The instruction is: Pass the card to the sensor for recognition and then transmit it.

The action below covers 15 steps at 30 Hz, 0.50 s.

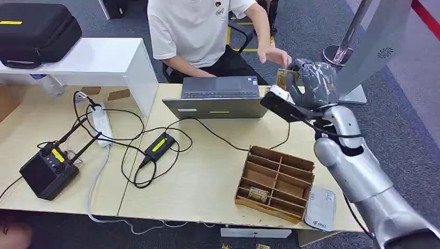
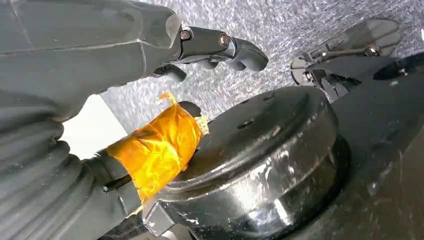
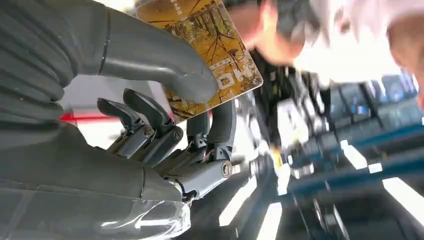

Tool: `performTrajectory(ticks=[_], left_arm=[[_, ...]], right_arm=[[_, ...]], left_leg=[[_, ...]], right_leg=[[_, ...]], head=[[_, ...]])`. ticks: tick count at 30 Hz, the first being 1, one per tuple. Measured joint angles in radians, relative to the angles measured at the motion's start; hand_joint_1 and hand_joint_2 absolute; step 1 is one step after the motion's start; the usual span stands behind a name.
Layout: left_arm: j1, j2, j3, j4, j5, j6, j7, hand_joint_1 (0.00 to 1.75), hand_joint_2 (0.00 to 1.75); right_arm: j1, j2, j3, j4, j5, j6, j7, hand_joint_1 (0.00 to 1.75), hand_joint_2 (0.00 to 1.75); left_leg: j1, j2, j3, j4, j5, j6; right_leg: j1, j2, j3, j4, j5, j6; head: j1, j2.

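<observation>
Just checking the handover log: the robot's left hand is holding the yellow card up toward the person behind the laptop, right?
Not quite: it is the right hand, not the left, that holds the yellow card up toward the person behind the laptop. The head view shows this, and the right wrist view shows the card pinched.

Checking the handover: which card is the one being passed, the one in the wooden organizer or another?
The yellow card pinched in the raised right hand, near the person's hand; the other card lies in the wooden organizer.
</observation>
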State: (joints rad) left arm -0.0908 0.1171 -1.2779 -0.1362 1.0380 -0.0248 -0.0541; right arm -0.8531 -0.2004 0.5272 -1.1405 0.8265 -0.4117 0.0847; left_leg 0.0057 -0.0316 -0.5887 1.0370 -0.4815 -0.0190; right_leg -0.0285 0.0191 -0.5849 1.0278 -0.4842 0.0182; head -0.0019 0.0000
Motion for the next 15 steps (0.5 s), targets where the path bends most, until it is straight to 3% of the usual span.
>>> performTrajectory(ticks=[5,12,13,15], left_arm=[[-0.012,0.002,-0.041,0.0,-0.03,-0.008,-0.002,0.0,1.75],[-0.017,0.004,-0.072,0.0,-0.029,-0.01,-0.002,0.0,1.75],[-0.017,0.005,-0.074,0.0,-0.027,-0.011,-0.002,0.0,1.75],[-0.016,0.005,-0.077,0.0,-0.026,-0.015,-0.001,0.0,1.75]], right_arm=[[-0.142,0.085,0.037,0.218,0.126,-0.117,0.019,1.75,1.75],[-0.209,0.152,0.054,0.381,0.131,-0.136,0.017,1.75,1.75],[-0.213,0.158,0.054,0.394,0.131,-0.136,0.014,0.0,1.75],[-0.217,0.17,0.055,0.418,0.131,-0.136,0.008,0.0,1.75]], left_leg=[[0.0,0.0,0.0,0.0,0.0,-0.001],[0.0,0.0,0.0,0.0,0.0,-0.001],[0.0,0.0,0.0,0.0,0.0,-0.001],[0.0,0.0,0.0,0.0,0.0,-0.001]], right_leg=[[0.0,0.0,0.0,0.0,0.0,0.0],[0.0,0.0,0.0,0.0,0.0,0.0],[0.0,0.0,0.0,0.0,0.0,0.0],[0.0,0.0,0.0,0.0,0.0,0.0]], head=[[0.0,0.0],[0.0,0.0],[0.0,0.0],[0.0,0.0]])
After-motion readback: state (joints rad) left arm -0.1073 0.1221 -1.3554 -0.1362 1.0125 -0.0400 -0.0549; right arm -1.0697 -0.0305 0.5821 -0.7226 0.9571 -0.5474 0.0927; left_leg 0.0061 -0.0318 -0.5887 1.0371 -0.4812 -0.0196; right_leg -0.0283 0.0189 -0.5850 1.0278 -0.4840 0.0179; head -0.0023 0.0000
